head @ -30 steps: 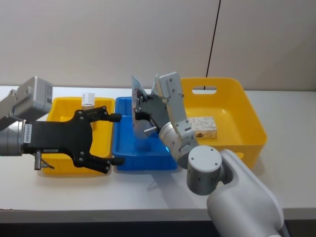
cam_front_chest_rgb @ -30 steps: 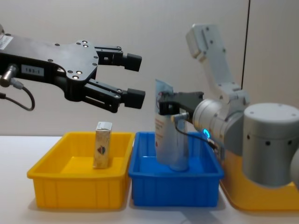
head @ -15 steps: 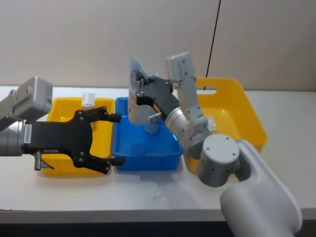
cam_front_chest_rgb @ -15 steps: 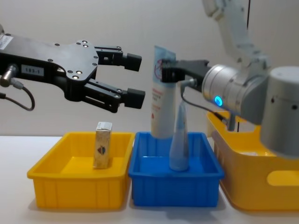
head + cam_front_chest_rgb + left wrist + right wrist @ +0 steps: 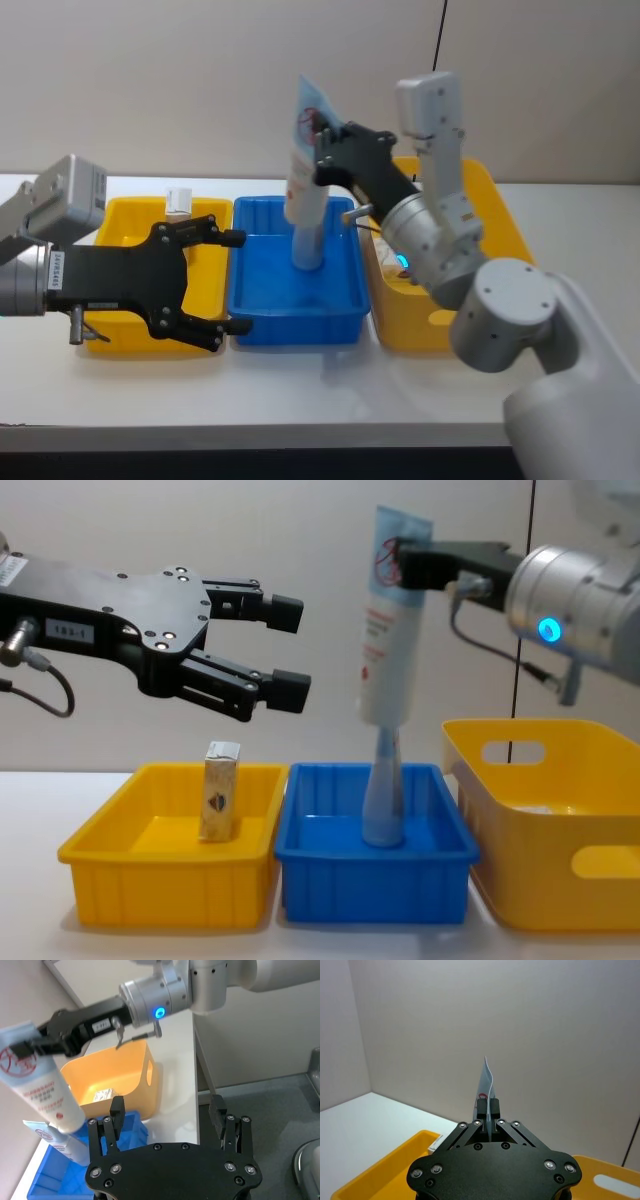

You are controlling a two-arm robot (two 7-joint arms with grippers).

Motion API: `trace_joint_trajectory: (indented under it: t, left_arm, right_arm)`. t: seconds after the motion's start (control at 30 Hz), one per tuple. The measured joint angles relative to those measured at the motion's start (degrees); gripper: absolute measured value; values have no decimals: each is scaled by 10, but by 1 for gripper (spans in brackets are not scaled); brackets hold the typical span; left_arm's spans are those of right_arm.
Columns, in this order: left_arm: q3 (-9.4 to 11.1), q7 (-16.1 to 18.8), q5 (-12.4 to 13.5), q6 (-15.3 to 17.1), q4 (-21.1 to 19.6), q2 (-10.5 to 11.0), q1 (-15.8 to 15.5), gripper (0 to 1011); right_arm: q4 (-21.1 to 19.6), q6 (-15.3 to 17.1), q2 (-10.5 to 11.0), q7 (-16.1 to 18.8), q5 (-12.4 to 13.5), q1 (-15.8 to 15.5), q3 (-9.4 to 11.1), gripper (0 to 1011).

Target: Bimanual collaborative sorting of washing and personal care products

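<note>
Right gripper [image 5: 405,562] clamped on the flat crimped end of 1 tube [image 5: 388,630], which hangs cap-down, clear above the blue bin [image 5: 375,885] and toward its right side. A 2nd tube [image 5: 382,800] still stands in the blue bin near its middle, tip up, directly under the held one. Left gripper [image 5: 275,645] hovers with jaws spread and empty above the small yellow bin [image 5: 165,880]. 1 carton [image 5: 220,790] stands upright in that bin toward its far right corner. At least 1 more carton [image 5: 104,1094] lies in the large yellow bin [image 5: 545,830] at the table's right. Judgement: sorting partly done, with 1 carton placed. Left to do: the held tube's drop into the large yellow bin and transfer of the remaining tube and carton.
</note>
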Motion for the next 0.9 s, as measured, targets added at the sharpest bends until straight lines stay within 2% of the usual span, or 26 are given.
trace_joint_trajectory:
  t: [0.2,0.43,0.67,0.9]
  left_arm:
    - [0,0,0,0,0,0,0,1001]
    - [0,0,0,0,0,0,0,1001]
    - [0,0,0,0,0,0,0,1001]
    - [0,0,0,0,0,0,0,1001]
  right_arm:
    - [-34,10,16,1,10,-14,16,0]
    - [-68,20,38,-10,20,-34,44,0]
    - [-73,22,54,-22,20,-44,64,0]
    - [-61,24,67,-35,11,-49,79,0]
